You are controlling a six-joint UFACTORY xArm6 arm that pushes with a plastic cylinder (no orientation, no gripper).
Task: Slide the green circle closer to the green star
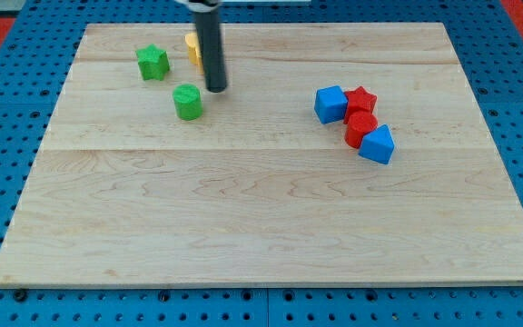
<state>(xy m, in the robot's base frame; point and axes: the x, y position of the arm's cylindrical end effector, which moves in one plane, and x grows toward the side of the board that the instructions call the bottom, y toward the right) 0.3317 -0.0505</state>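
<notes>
The green circle (pixel 188 102) lies on the wooden board at the view's upper left. The green star (pixel 152 63) sits up and to the left of it, a short gap apart. My tip (pixel 216 89) stands just to the right of the green circle and slightly above it, close to it but with a thin gap showing. The dark rod rises from the tip out of the view's top.
A yellow block (pixel 192 48) lies partly hidden behind the rod, right of the green star. At the view's right a cluster holds a blue cube (pixel 330 104), a red star (pixel 360 99), a red block (pixel 360 128) and a blue block (pixel 377 144). The wooden board (pixel 261 227) lies on blue pegboard.
</notes>
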